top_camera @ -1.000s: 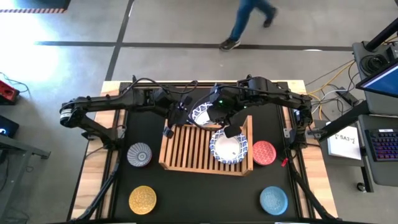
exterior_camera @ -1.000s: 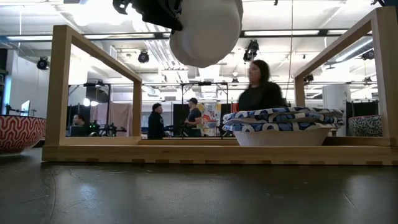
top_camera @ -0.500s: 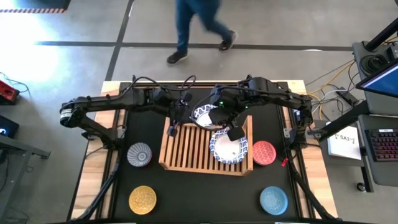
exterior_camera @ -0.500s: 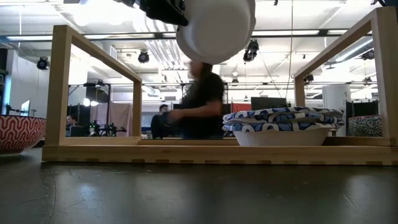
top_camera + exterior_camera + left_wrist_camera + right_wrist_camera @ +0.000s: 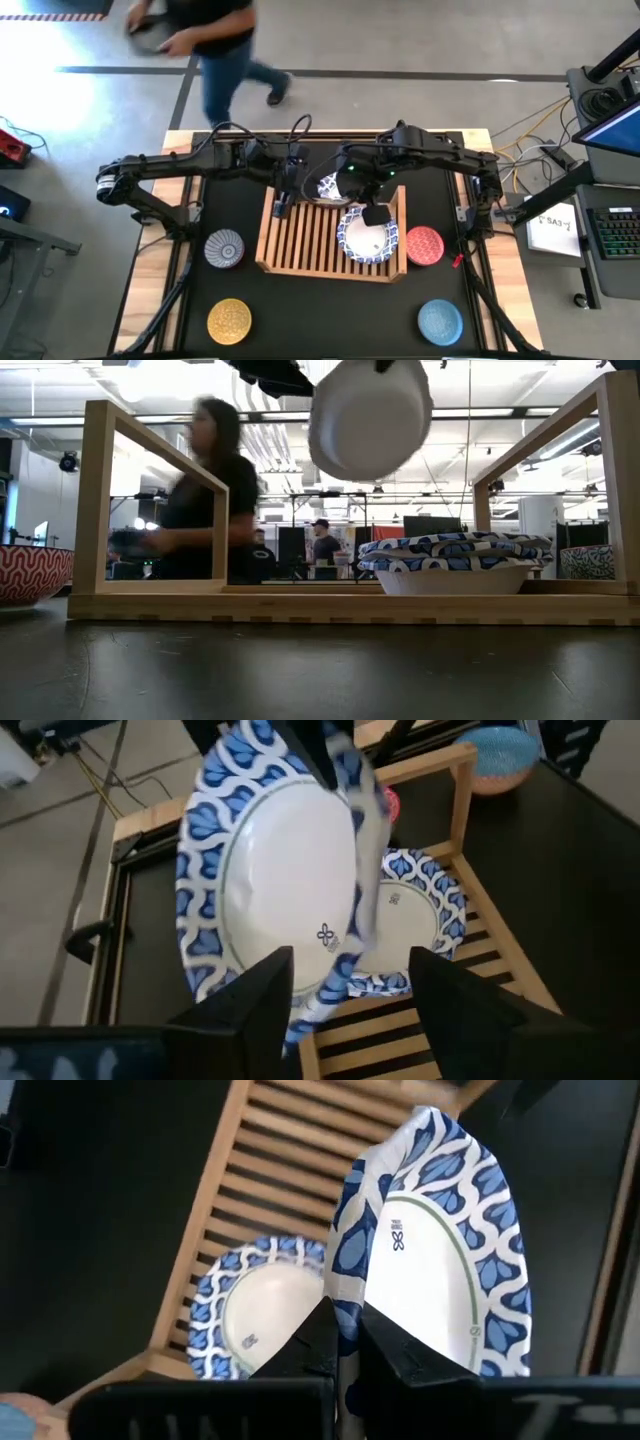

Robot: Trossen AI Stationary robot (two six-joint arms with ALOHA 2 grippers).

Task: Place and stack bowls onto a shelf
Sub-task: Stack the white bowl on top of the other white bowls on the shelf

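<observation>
A white bowl with a blue patterned rim (image 5: 328,187) hangs on edge above the far part of the wooden shelf (image 5: 300,240). Its white underside (image 5: 370,420) faces the table's near edge. My right gripper (image 5: 350,1345) is shut on it, reaching in from the right (image 5: 350,185). My left gripper (image 5: 350,1005) stands open just left of the bowl (image 5: 282,198). The bowl's lower rim (image 5: 335,985) lies between its fingers, with no touch that I can see. A stack of matching bowls (image 5: 365,237) rests on the shelf's slats at its right end (image 5: 455,565). My right gripper pinches the bowl's upper rim (image 5: 345,1295) between its two fingers, one on the inner side and one on the outer side. The fingers point down from above. The bowl hangs below them on edge, clear of the shelf and of the stack.
On the black mat lie a grey-blue bowl (image 5: 224,249) left of the shelf, a red one (image 5: 425,245) right of it, and a yellow one (image 5: 230,321) and a light blue one (image 5: 440,321) near the front. The shelf's raised side walls (image 5: 98,500) flank the hanging bowl. A person walks past beyond the far edge.
My left gripper has opened and let go of the bowl, and my right gripper has shut on its rim. The bowl has shifted a little toward the table's right and slightly down, still hanging above the shelf. The person has walked leftward behind the table.
</observation>
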